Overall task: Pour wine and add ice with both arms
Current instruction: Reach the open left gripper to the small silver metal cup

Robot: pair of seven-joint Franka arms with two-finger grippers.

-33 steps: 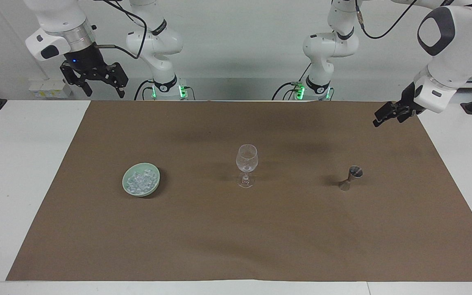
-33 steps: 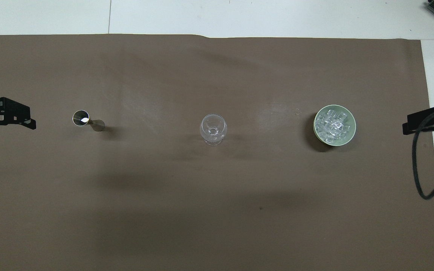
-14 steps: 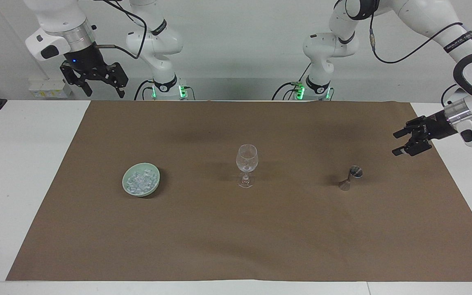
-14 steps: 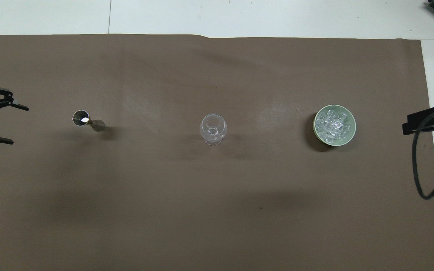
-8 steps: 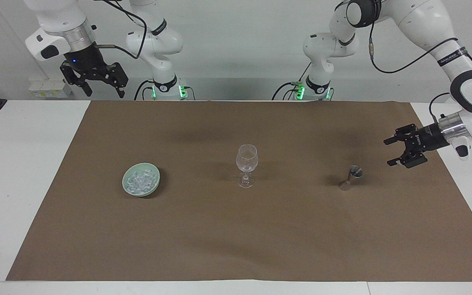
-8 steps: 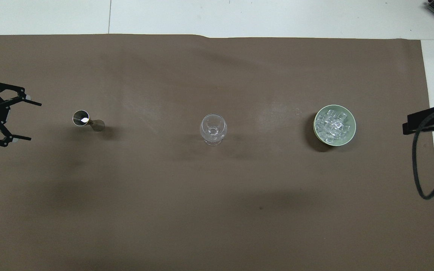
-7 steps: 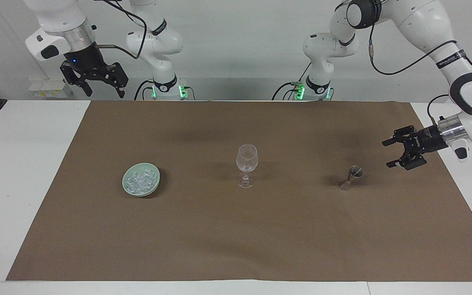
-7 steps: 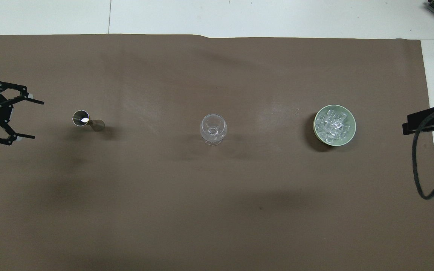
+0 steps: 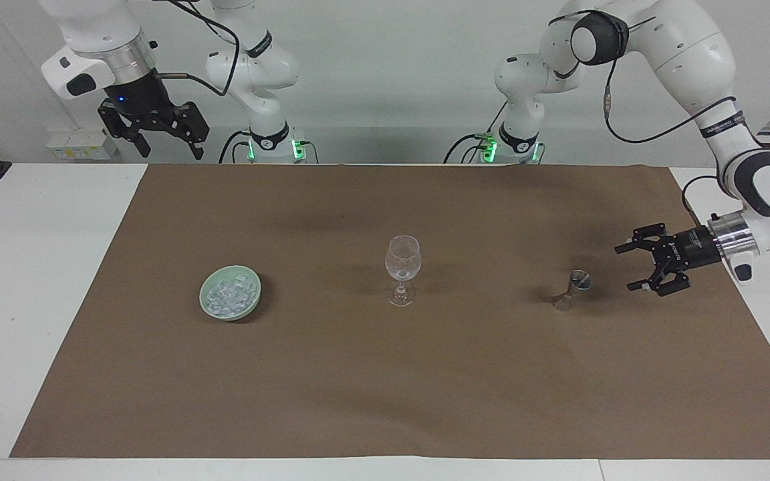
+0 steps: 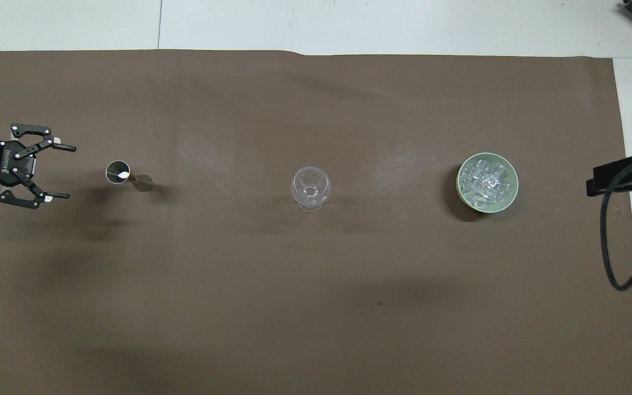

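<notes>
Half the right gripper point(image 10: 596, 181) cropped.

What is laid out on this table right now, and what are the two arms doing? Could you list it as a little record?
surface: brown mat covering the table
middle: empty wine glass, upright
toward right arm's end: green bowl holding ice
toward left arm's end: small metal jigger, upright
left end effector: open, turned sideways, beside the jigger, not touching it
right end effector: open, raised above the table's edge near its base, waiting
</notes>
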